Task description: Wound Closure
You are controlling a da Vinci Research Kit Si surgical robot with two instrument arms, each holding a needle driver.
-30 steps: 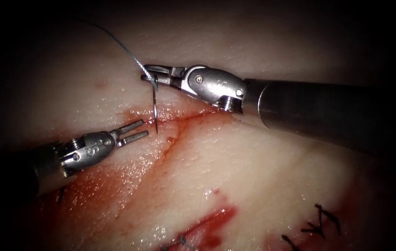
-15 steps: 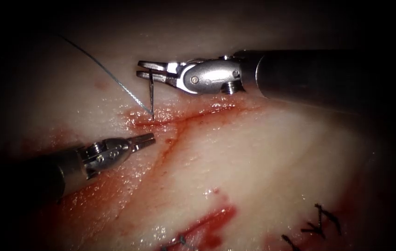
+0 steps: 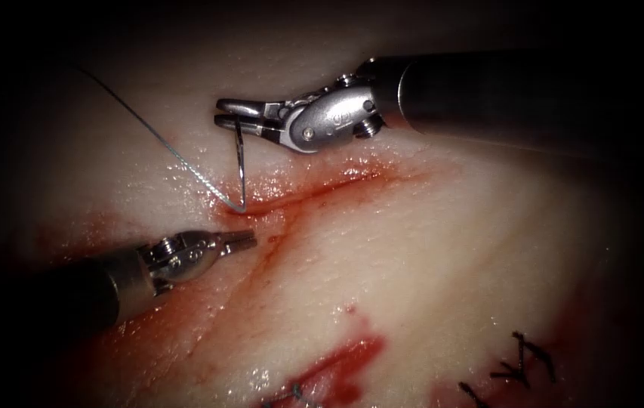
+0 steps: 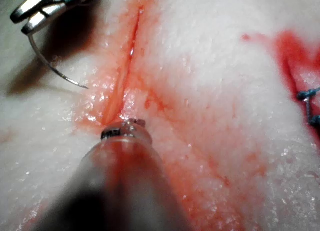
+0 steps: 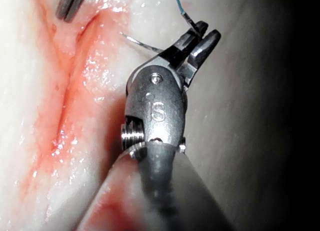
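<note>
1. Right hand (image 3: 225,119): clenched on the needle (image 3: 240,162) near its thread end. It sits above the upper end of the cut (image 3: 314,189), over the pale tissue (image 3: 427,257). A letter "S" is stamped on its wrist housing in the right wrist view; the marking on the housing in the endoscope view is too small to read.
2. Needle: hangs from the right hand and curves down to the cut, its point at the tissue just above the cut's left end. Whether the tip has entered the tissue cannot be told; in the left wrist view (image 4: 55,68) the curve lies bare above the tissue.
3. Thread (image 3: 148,125): runs from the needle up toward the tissue's upper left edge.
4. Left hand (image 3: 240,240): closed, grasping nothing, tips just below the needle point on the left side of the cut. No legible marking.
5. Red fluid (image 3: 337,363): pooled near the tissue's lower edge and smeared along the cut.
6. Earlier stitches (image 3: 522,359): dark thread knots near the lower right corner of the tissue, well apart from both hands.
</note>
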